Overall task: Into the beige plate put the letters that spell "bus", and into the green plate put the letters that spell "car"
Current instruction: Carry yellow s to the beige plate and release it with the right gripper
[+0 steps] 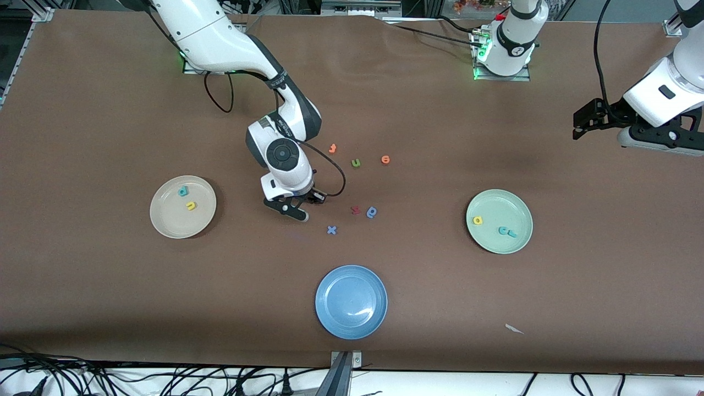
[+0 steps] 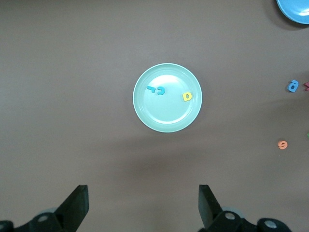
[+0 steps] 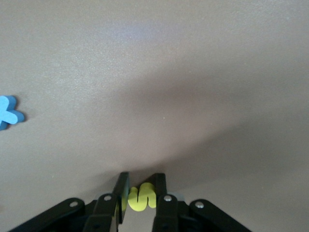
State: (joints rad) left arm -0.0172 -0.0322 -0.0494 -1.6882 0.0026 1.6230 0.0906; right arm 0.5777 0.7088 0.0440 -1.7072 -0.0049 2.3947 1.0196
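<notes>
The round pale mint-green plate (image 1: 520,238) toward the left arm's end of the brown worktop (image 1: 110,297) already holds the yellow foam "a" (image 1: 477,220), the teal "c" (image 1: 503,230) and the teal "r" (image 1: 512,234), so "car" looks complete. The round cream-beige plate (image 1: 168,223) carries the teal "b" (image 1: 182,191) and the yellow "u" (image 1: 190,205). The right claw (image 3: 139,193), low over the worktop between the beige plate and the loose letters, pinches the small yellow foam "s" (image 3: 140,197), which seems the last piece left to deliver. The left claw (image 2: 142,205) waits with fingers wide, above the green plate.
</notes>
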